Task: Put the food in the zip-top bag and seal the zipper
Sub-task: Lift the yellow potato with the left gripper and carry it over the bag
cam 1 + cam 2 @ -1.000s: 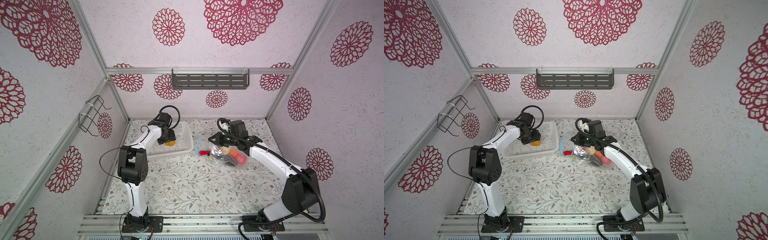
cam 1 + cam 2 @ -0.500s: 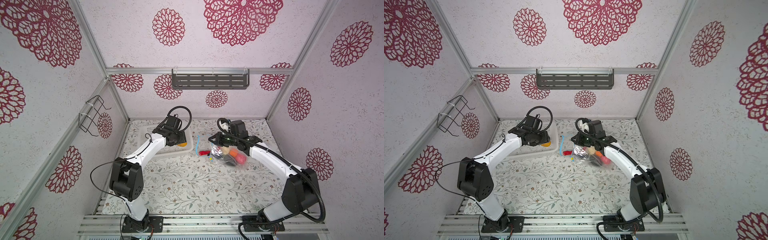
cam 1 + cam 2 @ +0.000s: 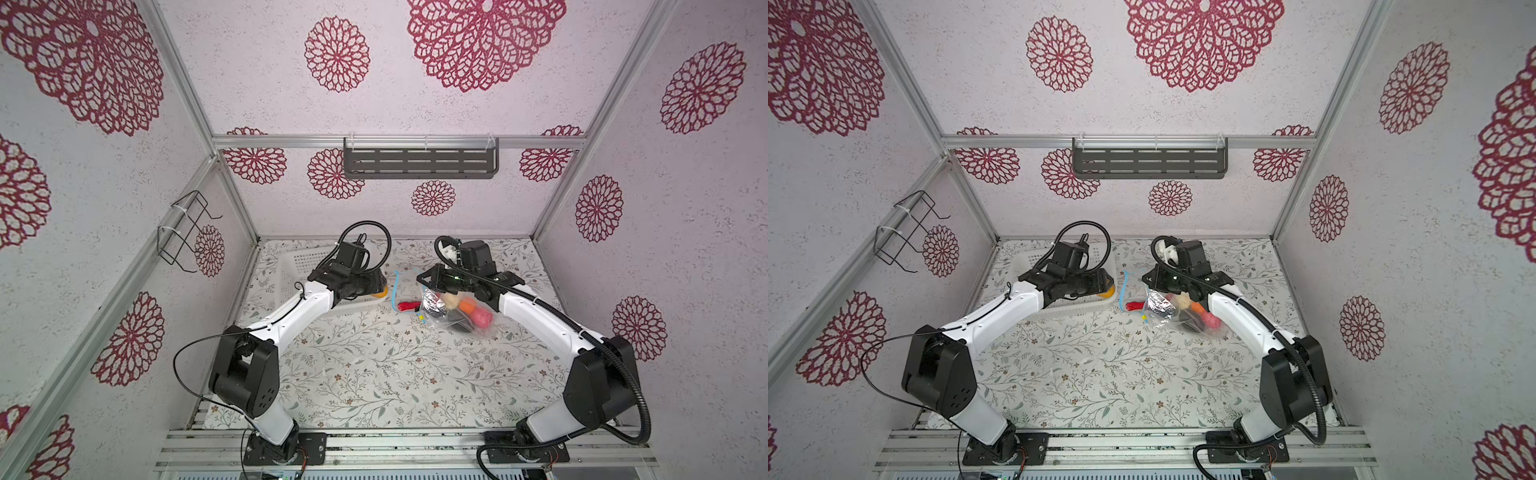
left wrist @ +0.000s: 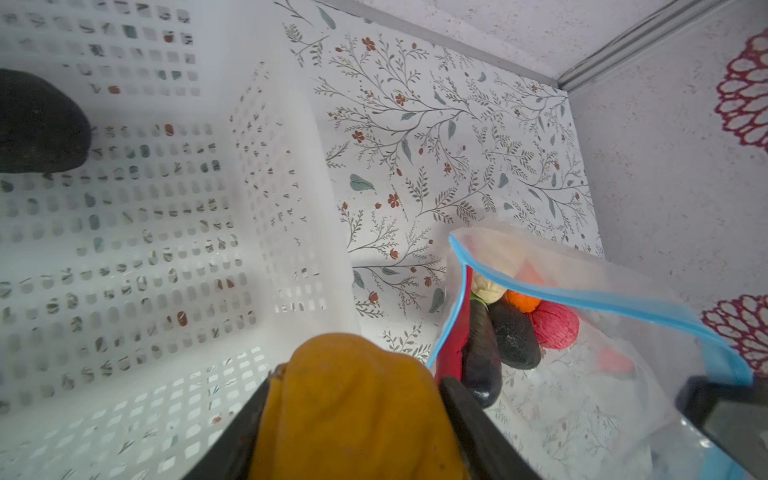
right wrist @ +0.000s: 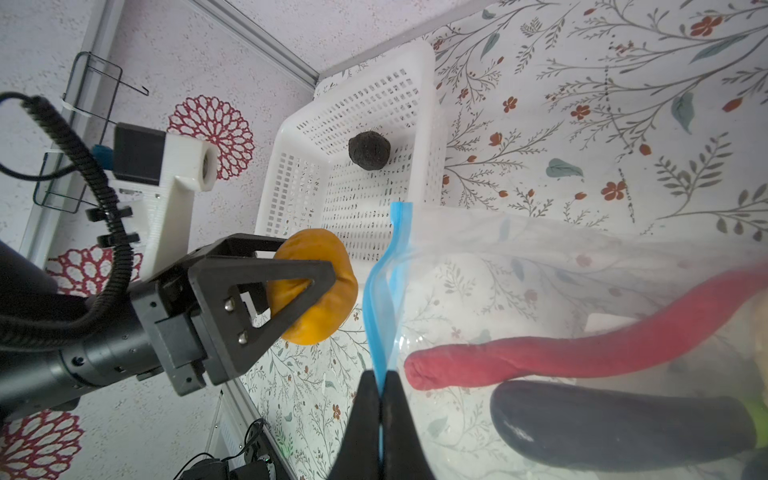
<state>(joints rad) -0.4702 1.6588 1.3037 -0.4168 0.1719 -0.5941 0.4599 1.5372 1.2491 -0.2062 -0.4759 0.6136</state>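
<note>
Left end effector (image 5: 309,266) grips the potato (image 5: 320,307); right end effector (image 5: 380,399) pinches the zipper (image 5: 384,270); the slack zip-top bag (image 5: 540,249) may block entry.

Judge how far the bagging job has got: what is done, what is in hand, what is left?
Done: the red chilli, pink-red ball, orange piece and cream ball lie inside the zip-top bag. In hand: the left gripper grips the yellow-orange potato near the bag's mouth, which the right gripper pinches open by the zipper. Left: drop it in, fetch the black lump from the white basket, then seal the zipper.
</note>
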